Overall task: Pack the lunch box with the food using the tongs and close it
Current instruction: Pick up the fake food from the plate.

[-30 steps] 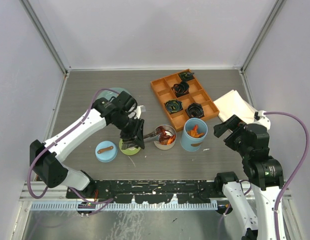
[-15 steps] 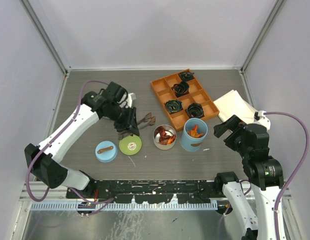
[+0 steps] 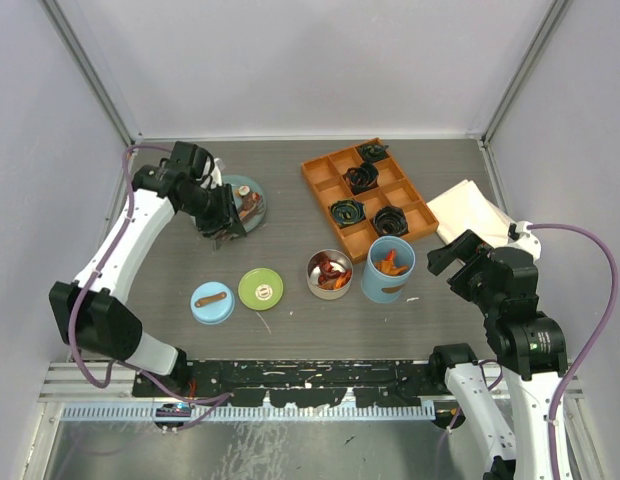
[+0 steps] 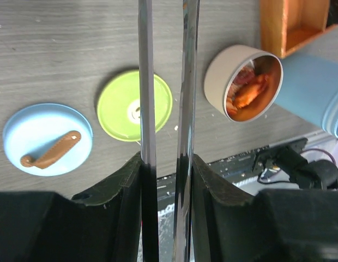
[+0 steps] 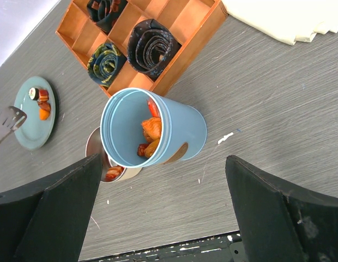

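My left gripper (image 3: pixel 222 218) is shut on the grey metal tongs (image 4: pixel 146 82) and holds them at the near edge of the teal plate (image 3: pixel 233 186), where a few food chunks (image 3: pixel 249 206) lie. In the right wrist view the tongs' tip (image 5: pixel 8 122) shows just beside that plate (image 5: pixel 27 123). The steel tin (image 3: pixel 330 274) and the light-blue cylinder (image 3: pixel 388 268) stand open mid-table, both with food inside. The green lid (image 3: pixel 261 289) and the blue lid (image 3: pixel 212 302) lie flat to their left. My right gripper (image 5: pixel 163 164) hangs open to the right of the cylinder (image 5: pixel 152 131), holding nothing.
An orange compartment tray (image 3: pixel 368 198) with black coils sits at the back, right behind the cylinder. A folded white cloth (image 3: pixel 475 212) lies at the right edge. Grey walls close in the table at the back and both sides.
My left arm has swung from the steel tin back and to the left, carrying the tongs to the teal plate. The right arm has not moved.
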Action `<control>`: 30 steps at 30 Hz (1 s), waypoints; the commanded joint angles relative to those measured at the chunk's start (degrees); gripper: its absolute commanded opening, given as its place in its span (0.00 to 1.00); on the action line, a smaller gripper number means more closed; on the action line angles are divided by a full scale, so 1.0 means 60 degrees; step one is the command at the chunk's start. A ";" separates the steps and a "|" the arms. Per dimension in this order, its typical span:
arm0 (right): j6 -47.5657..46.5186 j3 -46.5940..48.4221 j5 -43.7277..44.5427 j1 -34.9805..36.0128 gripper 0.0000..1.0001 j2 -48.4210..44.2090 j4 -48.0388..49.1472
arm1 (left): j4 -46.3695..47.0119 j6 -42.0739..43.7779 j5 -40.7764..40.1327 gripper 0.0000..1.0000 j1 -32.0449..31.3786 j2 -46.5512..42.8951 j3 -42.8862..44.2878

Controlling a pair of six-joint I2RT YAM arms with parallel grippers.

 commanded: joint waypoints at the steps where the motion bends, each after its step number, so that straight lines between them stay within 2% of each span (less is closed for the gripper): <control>1: -0.0051 0.0123 0.0194 -0.0030 1.00 0.0116 0.0312 | 0.0499 0.0306 -0.0817 0.36 0.0266 0.0408 0.0439; 14: -0.0037 0.0188 0.0194 -0.0030 1.00 0.0175 0.0303 | 0.0893 0.0799 -0.1001 0.36 0.0905 0.1236 0.0121; 30: -0.0002 0.0197 0.0150 -0.0037 1.00 0.0248 0.0328 | 0.1294 0.1048 -0.0542 0.37 0.0989 0.1903 -0.0251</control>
